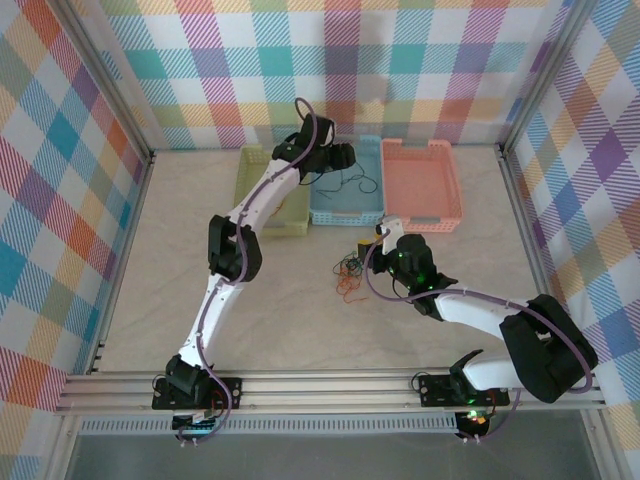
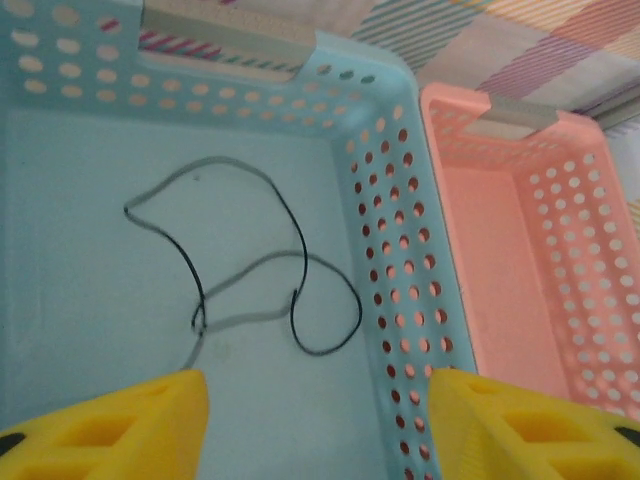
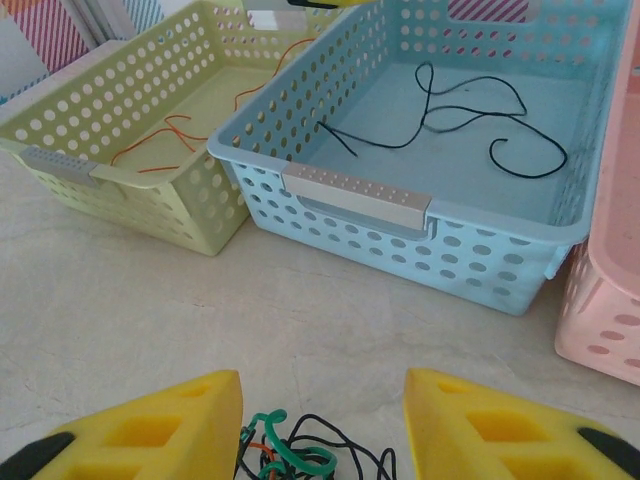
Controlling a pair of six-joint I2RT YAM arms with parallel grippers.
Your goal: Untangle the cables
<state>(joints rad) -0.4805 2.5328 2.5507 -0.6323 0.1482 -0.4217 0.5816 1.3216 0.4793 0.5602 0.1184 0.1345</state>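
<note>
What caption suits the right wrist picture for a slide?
Open right hand near a tangle of thin wires, facing a blue perforated plastic basket holding one black wire.

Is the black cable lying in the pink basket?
No, the black cable lies loose on the floor of the blue basket, next to the pink basket.

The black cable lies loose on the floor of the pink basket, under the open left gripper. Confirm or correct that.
One detail is wrong: the basket. The black cable lies loose on the floor of the blue basket, not the pink basket beside it. The left wrist view shows it there, under the open left gripper.
</note>
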